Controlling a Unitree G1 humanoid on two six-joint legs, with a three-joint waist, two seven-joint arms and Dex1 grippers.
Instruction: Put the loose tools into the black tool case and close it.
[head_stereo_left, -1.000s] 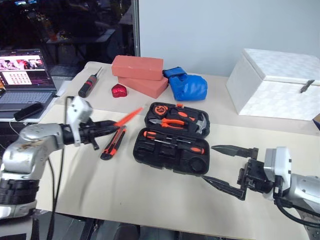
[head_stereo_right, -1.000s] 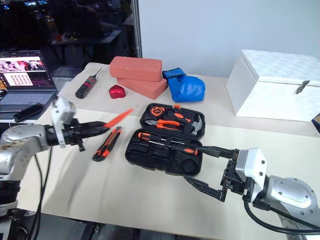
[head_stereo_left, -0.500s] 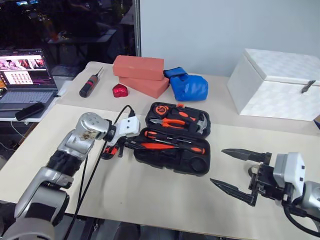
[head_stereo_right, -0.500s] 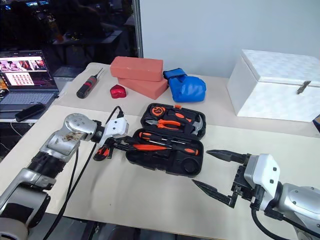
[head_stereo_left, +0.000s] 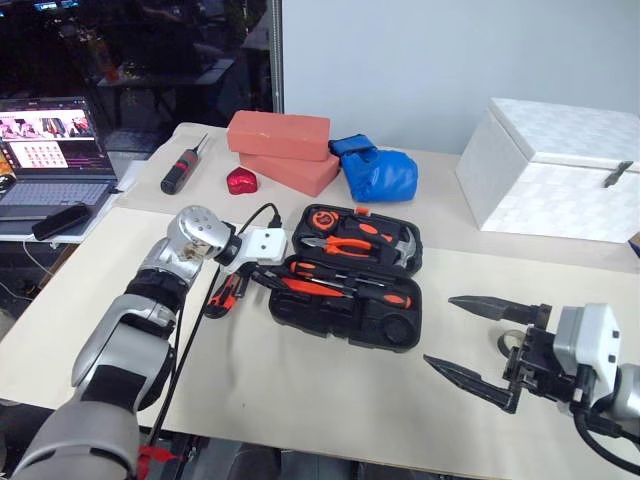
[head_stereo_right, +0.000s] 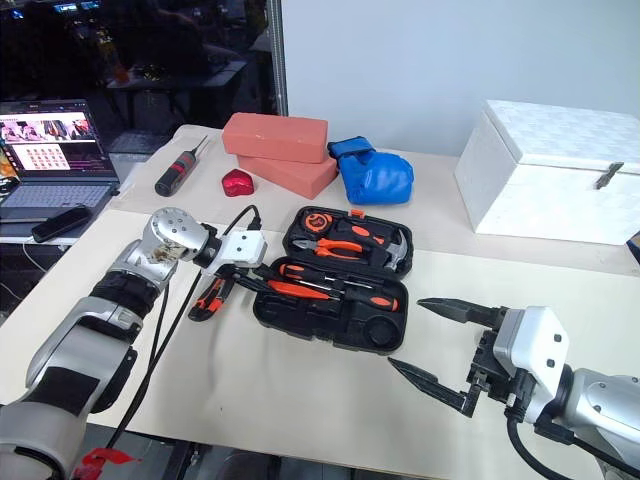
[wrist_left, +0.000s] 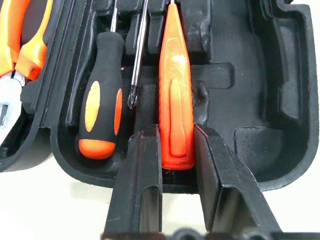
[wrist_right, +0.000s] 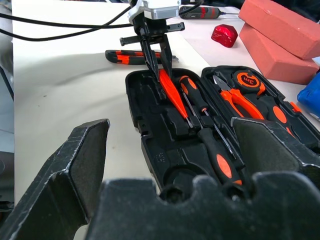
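Case (head_stereo_left: 345, 285) is the landmark for everything, so: black tool case lying open on the beige table (head_stereo_left: 300, 400), lid half toward the far side holding pliers (head_stereo_left: 340, 243), a hammer (head_stereo_left: 402, 246) and a small tape measure (head_stereo_left: 320, 218), tray half on the near side with two orange-and-black screwdrivers (wrist_left: 100, 112) already sitting in their recesses.

Left gripper (head_stereo_left: 268, 279) is at the case's left end, pointing down into the tray. Its two black fingers (wrist_left: 140, 185) are pinched on the butt end of the slim all-orange screwdriver (wrist_left: 175, 95), which lies along one of the tray's grooves right beside the screwdriver with the orange-tipped handle. From the left wrist view the orange handle sits low in the recess, though I can't say for sure whether it's fully resting there.

Utility knife (head_stereo_left: 225, 293) is lying flat on the table just off the case's left end, by the left gripper, not touched by anything.

Right gripper (head_stereo_left: 484, 339) hangs off the case's right near corner, well clear of it, fingers spread wide and nothing between them.

Behind the case: two stacked red bricks (head_stereo_left: 282, 148), a blue cloth bundle (head_stereo_left: 375, 172), a little red shiny thing (head_stereo_left: 239, 180) and a black-and-red screwdriver (head_stereo_left: 178, 171). White box (head_stereo_left: 550, 170) sits off to the far right of the case, laptop (head_stereo_left: 50, 155) far left.
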